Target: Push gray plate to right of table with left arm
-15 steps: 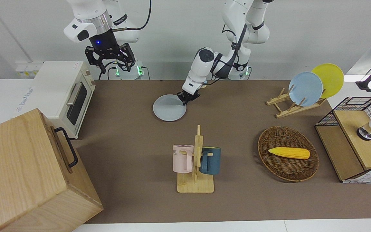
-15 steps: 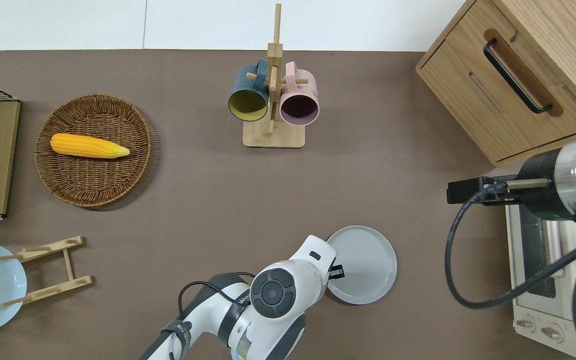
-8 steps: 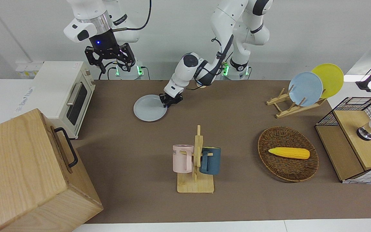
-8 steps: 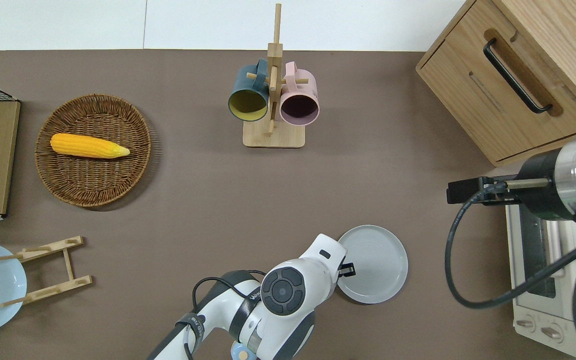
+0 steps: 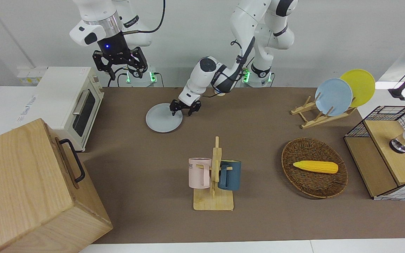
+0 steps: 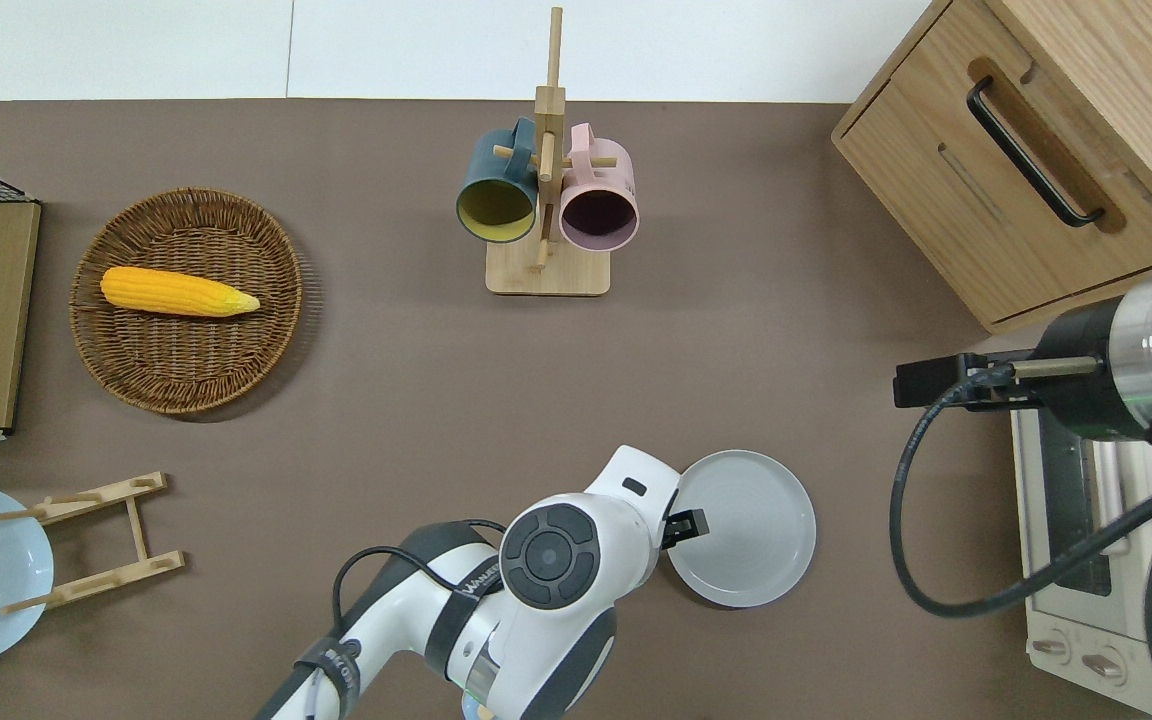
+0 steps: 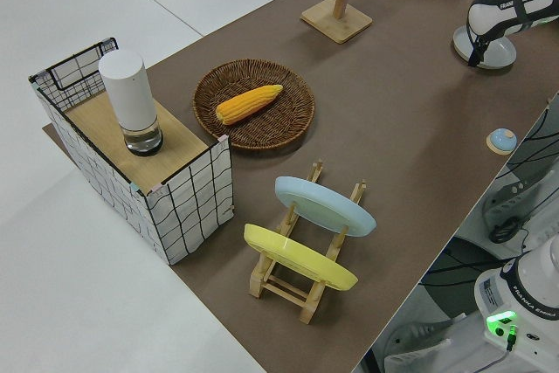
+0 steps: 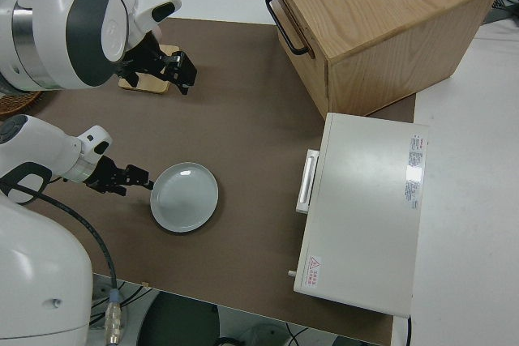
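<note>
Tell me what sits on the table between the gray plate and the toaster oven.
Nothing: in the overhead view, only bare brown table separates the gray plate from the toaster oven. The right side view shows the same empty stretch.

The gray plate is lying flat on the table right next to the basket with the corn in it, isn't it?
Not quite. The gray plate does lie flat on the table, but it is not next to the basket with the corn. It lies toward the right arm's end, nearer the toaster oven. The overhead view shows this.
</note>
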`<state>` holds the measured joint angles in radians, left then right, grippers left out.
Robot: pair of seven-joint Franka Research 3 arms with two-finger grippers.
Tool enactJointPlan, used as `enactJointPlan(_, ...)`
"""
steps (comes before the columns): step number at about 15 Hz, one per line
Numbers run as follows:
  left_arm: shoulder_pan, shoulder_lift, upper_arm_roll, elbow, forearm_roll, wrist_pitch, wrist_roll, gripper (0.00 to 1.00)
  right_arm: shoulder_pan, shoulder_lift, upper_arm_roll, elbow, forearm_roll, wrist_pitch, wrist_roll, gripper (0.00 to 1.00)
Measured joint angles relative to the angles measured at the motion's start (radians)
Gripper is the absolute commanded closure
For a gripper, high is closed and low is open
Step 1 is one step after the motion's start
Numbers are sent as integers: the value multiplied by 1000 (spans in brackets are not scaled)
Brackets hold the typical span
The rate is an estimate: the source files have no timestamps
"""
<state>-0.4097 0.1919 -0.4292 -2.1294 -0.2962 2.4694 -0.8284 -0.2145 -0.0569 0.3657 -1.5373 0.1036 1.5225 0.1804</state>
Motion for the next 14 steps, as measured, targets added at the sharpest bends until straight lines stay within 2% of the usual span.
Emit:
enactJointPlan(5, 20, -154, 198, 85, 0, -373, 120, 2, 0, 0, 0, 0, 0, 0, 0, 5)
enactJointPlan(8, 71, -212, 302, 113, 0, -525, 243, 2, 0, 0, 0, 0, 0, 0, 0, 5)
enactJointPlan(10, 159, -225, 328, 156, 2, -609, 357, 2, 0, 0, 0, 0, 0, 0, 0, 5)
enactJointPlan(14, 293, -258, 365, 241, 136, -744, 576, 2, 0, 0, 0, 0, 0, 0, 0, 5)
